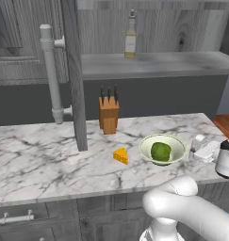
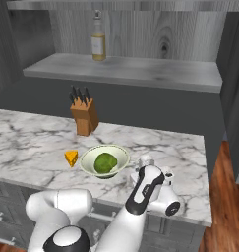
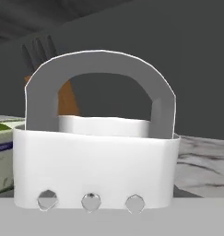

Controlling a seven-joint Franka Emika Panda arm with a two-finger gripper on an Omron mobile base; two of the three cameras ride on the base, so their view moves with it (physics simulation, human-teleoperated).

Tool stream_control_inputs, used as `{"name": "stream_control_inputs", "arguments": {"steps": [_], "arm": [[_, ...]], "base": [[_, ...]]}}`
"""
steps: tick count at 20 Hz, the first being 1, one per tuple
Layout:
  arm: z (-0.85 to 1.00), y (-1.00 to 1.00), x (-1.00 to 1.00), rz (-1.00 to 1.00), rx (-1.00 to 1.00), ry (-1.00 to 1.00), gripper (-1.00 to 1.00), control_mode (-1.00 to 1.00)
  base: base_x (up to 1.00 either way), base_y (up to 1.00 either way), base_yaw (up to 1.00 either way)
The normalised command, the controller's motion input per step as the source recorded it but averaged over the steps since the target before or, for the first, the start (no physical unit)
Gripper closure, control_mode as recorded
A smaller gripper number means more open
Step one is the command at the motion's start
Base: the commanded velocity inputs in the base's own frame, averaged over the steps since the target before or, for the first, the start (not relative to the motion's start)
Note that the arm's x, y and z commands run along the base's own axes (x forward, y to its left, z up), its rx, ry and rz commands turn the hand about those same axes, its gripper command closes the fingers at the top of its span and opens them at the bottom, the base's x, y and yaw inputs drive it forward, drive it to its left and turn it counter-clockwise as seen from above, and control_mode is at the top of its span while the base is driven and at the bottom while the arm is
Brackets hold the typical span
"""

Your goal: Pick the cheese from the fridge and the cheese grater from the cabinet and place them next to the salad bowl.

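we see the cheese grater filling the hand view right before the claw, low right of the salad bowl on the counter, handle arching upward; whether the claw grips it we cannot tell.

Light is even and soft in both base views, with no strong source to name. The marble desk reads bright, the wall under the cabinet shelf dim. Faint shadows sit under the salad bowl and the knife block. The arm carries a mild sheen. In the hand view the cheese grater looms large with jagged rendered edges.
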Motion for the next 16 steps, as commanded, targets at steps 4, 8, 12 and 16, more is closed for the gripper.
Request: {"name": "stream_control_inputs", "arguments": {"steps": [4, 8, 12, 16], "arm": [[-0.49, 0.12, 0.16, 0.00, -0.13, -0.01, 1.00, -1.00], [-0.53, 0.03, 0.17, 0.00, -0.01, 0.01, 1.00, -1.00], [-0.55, 0.02, 0.04, 0.00, 0.07, 0.01, 1.00, -1.00], [-0.61, 0.10, -0.01, 0.00, 0.07, 0.00, 1.00, -1.00]], "base": [[0.00, 0.00, 0.00], [0.00, 0.00, 0.00], [0.00, 0.00, 0.00], [0.00, 0.00, 0.00]]}}
